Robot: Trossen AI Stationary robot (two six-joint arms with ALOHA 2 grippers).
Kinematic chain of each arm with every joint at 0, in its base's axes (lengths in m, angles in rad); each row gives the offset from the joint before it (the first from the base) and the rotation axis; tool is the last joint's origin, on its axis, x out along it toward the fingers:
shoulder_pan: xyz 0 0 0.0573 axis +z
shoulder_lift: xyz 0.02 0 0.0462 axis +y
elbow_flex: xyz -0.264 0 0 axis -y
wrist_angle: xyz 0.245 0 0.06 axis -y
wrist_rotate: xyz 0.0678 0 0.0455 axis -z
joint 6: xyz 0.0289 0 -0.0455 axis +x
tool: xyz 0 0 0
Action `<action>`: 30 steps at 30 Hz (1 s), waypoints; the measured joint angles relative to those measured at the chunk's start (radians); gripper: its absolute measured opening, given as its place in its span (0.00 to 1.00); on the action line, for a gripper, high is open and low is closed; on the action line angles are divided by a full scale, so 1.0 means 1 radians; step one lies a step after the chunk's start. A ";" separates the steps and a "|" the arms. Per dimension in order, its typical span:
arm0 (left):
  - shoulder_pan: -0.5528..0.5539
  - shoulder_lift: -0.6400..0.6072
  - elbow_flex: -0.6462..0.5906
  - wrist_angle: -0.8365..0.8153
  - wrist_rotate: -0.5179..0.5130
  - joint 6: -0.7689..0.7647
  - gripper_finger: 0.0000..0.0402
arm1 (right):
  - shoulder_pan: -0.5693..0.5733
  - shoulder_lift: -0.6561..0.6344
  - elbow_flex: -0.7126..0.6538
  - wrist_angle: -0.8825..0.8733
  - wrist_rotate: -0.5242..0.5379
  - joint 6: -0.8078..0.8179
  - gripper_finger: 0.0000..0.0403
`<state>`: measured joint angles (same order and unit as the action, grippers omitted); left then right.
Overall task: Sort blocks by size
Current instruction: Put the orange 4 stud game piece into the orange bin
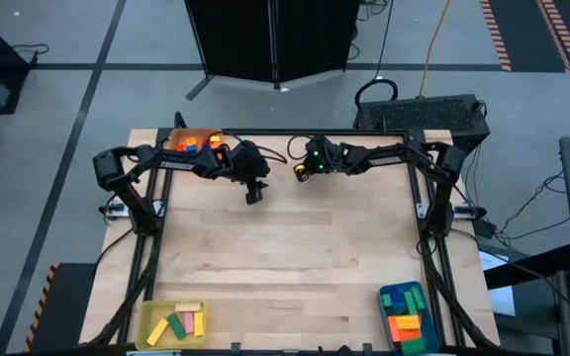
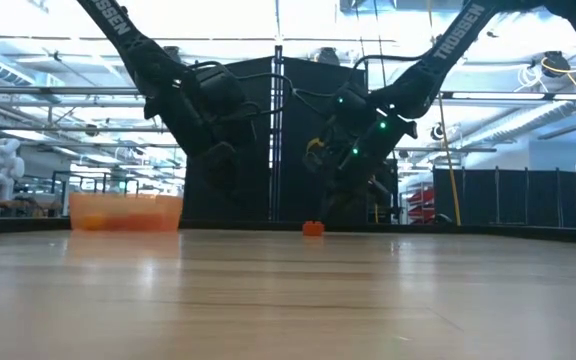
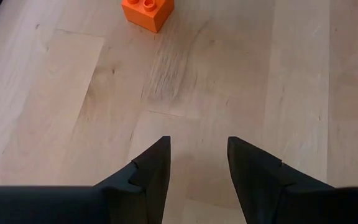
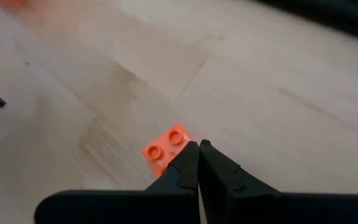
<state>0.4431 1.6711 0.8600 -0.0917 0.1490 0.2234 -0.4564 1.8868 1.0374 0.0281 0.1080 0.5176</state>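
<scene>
While most blocks already sit sorted, I judge the job well along but not finished: the yellow tray [image 1: 171, 323] at the near left corner holds a few bars, and the blue tray [image 1: 405, 314] at the near right corner holds a stack of mixed blocks. Some blocks remain in the orange tray [image 1: 192, 141] at the far left corner. One small orange block [image 3: 146, 12] lies loose on the table [image 1: 285, 257] near the far edge, between my two arms. My left gripper [image 3: 197, 163] hangs just short of that block, jaws partly apart and holding nothing. My right gripper [image 4: 198, 163] has its jaws closed together, empty, tips just beside the same block; I can't tell if they touch it.
</scene>
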 joint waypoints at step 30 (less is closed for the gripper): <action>0.000 0.000 0.000 0.010 0.000 -0.001 0.40 | -0.070 0.065 0.094 -0.127 -0.063 0.009 0.00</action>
<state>0.4431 1.6714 0.8604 -0.0820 0.1490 0.2223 -0.5262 1.9519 1.1311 -0.0987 0.0452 0.5266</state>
